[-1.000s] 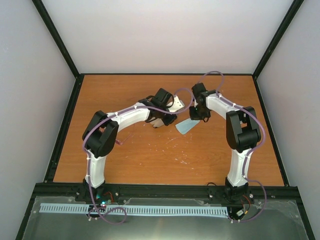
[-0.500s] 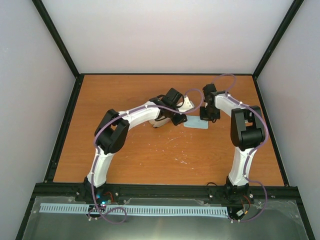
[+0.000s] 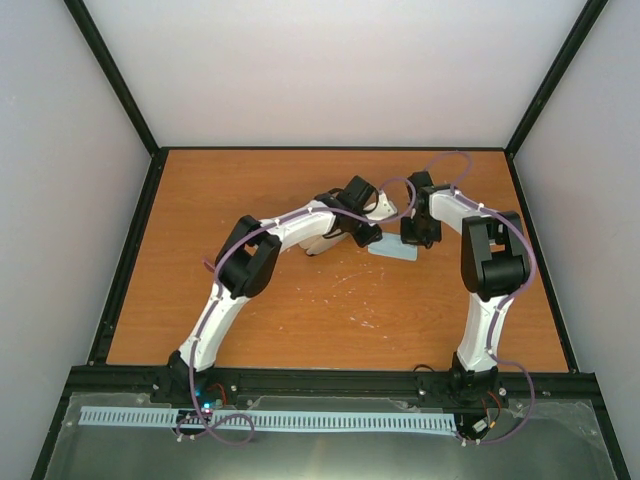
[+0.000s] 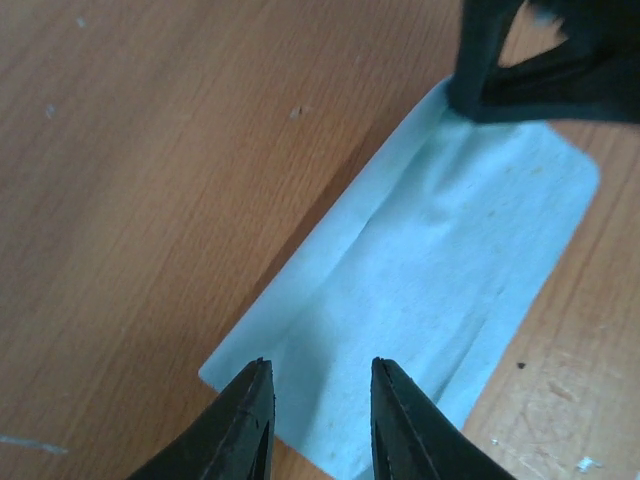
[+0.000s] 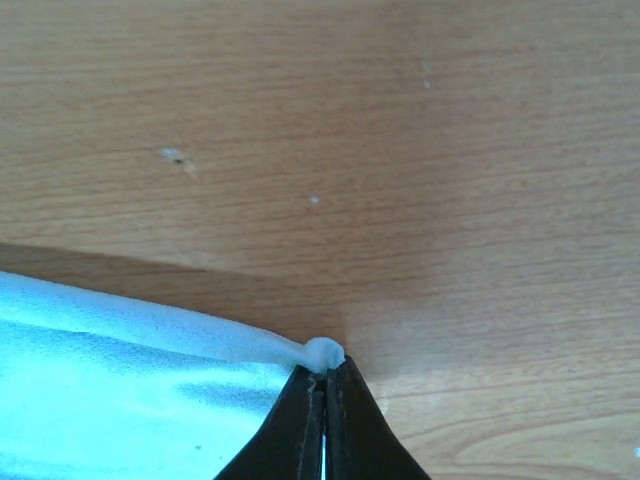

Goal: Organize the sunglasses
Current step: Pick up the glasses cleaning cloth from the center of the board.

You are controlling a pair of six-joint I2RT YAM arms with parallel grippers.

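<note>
Of the sunglasses [image 3: 207,265] only a thin reddish sliver shows in the top view, on the left part of the desk [image 3: 300,320], just left of the left arm's [image 3: 250,265] elbow, which covers the rest. The sliver slants from far-left to near-right before it goes under the arm. The frame's long axis and the way the lenses face cannot be told.

Well to the right of it, near the middle of the desk, a pale blue cloth [image 3: 392,252] lies flat with its long axis roughly left to right. The right gripper [image 5: 323,380] has its fingers pressed together on the cloth's right far corner, pinching a small bunched fold. The left gripper [image 4: 315,390] sits over the opposite end of the cloth [image 4: 430,290] with its fingers spread a little and nothing between them. Whether they touch the fabric I cannot tell.

A pale tan object [image 3: 318,247] lies partly under the left forearm, just left of the cloth
</note>
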